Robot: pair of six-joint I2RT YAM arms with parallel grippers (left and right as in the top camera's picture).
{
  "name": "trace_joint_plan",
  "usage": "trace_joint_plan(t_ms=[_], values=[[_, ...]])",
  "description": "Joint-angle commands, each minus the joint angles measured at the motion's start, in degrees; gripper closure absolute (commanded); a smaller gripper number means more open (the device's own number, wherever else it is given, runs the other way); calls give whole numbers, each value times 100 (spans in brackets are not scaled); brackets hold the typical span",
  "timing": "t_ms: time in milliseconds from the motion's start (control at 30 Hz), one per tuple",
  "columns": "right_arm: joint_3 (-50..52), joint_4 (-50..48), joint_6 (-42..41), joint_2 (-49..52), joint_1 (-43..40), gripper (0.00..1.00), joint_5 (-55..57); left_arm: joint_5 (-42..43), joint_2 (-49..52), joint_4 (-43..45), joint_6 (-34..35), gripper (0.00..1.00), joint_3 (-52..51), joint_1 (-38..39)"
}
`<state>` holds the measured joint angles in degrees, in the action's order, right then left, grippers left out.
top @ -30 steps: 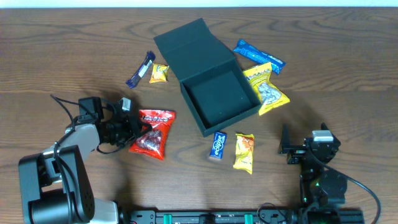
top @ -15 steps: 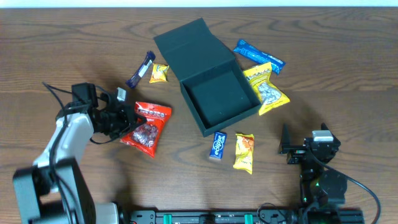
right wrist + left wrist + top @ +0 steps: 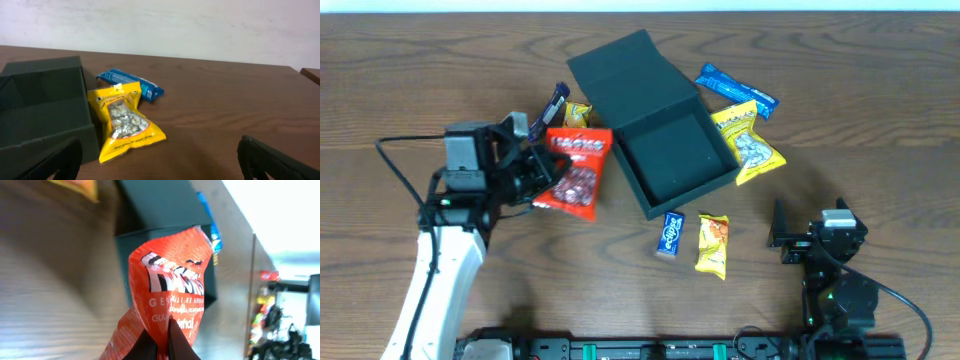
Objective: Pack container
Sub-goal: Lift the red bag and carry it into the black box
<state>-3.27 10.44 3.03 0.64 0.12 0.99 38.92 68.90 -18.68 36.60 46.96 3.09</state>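
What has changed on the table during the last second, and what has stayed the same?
The left gripper, shut on the red snack packet, carried it away from the robot and to the right, beside the container's left edge. The right gripper, the container and the other snacks stayed put.

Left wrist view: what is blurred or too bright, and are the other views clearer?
Left wrist view: the table is smeared, the upper right corner washed out white, the red packet readable. Overhead view: sharp, evenly lit, no glare on the container. Right wrist view: the yellow packet is clear; the right end effector looks dark and soft.
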Motion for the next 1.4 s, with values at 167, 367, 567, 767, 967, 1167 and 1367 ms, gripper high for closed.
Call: trace_joint_plan(t_ms=[167,367,567,767,967,1167,1367], values=[[24,2,46,-24,-48,1,4,-1600,-33,966,2179,93,164,1235],[24,2,46,-24,-48,1,4,-2957,179,1663,3141,89,164,2159],[24,2,46,-26,-48,1,4,-3246,944,2380,3862,90,164,2594],[24,2,46,-26,-48,1,4,-3143,1696,3193,4529,94,166,2743],[24,2,46,-26,-48,1,4,-3447,2039,3200,5106,94,164,3021],[24,2,46,-26,-48,1,4,-3790,2149,3121,5523,83,164,3224],[24,2,46,-24,-48,1,4,-3781,2131,3049,5615,75,164,3211]])
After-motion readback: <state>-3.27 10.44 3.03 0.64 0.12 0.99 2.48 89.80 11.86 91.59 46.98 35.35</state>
